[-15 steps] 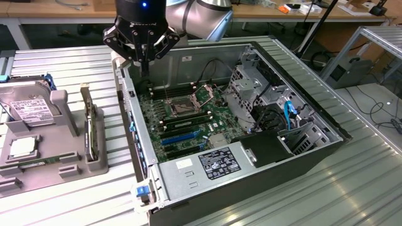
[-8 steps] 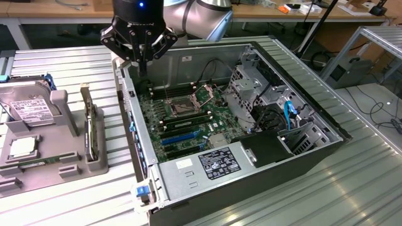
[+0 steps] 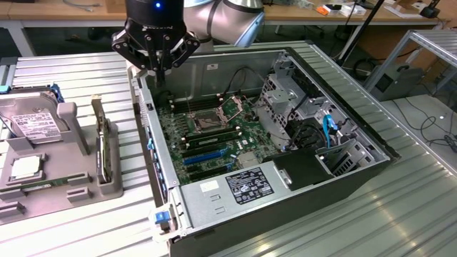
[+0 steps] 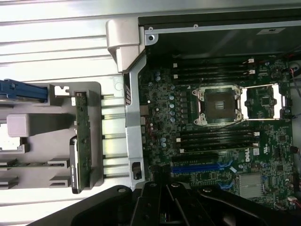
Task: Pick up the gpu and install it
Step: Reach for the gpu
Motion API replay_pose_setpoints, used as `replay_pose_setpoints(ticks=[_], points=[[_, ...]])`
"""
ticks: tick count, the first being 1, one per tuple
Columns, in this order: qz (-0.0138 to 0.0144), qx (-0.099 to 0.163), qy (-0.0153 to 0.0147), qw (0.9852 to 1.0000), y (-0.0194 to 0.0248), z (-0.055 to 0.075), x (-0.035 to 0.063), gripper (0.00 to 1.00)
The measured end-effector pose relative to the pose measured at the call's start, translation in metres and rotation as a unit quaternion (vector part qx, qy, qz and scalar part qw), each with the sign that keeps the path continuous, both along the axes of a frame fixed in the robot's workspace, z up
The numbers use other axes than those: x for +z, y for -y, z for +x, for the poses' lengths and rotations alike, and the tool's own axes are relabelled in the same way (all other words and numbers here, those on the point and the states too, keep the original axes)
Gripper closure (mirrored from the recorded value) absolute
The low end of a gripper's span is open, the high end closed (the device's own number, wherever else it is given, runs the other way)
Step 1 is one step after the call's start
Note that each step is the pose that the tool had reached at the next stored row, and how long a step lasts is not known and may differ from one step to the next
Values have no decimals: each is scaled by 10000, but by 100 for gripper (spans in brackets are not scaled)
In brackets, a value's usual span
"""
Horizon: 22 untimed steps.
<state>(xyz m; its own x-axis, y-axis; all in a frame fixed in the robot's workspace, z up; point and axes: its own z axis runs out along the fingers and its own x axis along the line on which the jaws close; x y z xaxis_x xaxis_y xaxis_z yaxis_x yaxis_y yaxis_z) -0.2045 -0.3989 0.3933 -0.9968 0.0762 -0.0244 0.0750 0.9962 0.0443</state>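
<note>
Hovering over the back corner of the open black steel computer case [image 3: 355,131], the black multi-link end effector [image 3: 158,72] has its fingers pressed together and pinches nothing. The gpu [image 3: 104,143], a thin flat dark card with a pale metal bracket at one end, is not yet picked up. It stands on edge in a moulded grey plastic holder [image 3: 80,188] on the ribbed aluminium counter [image 3: 71,69], just beside the case on the exterior view's left. Standing it upright in the holder's slots probably keeps its top edge free for a pinch from above. The case lies on its side with the panel off, so the green motherboard [image 3: 214,136] faces up, with its long blue expansion slot [image 4: 202,165] bare and unoccupied. A boxy silver hard drive with a white label [image 3: 32,123] sits in the same holder, well apart from the end effector.
</note>
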Motion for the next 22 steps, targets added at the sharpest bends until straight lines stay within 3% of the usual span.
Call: replay_pose_setpoints(ticks=[22], points=[[0,0,0,10000,0,-114,0,89]])
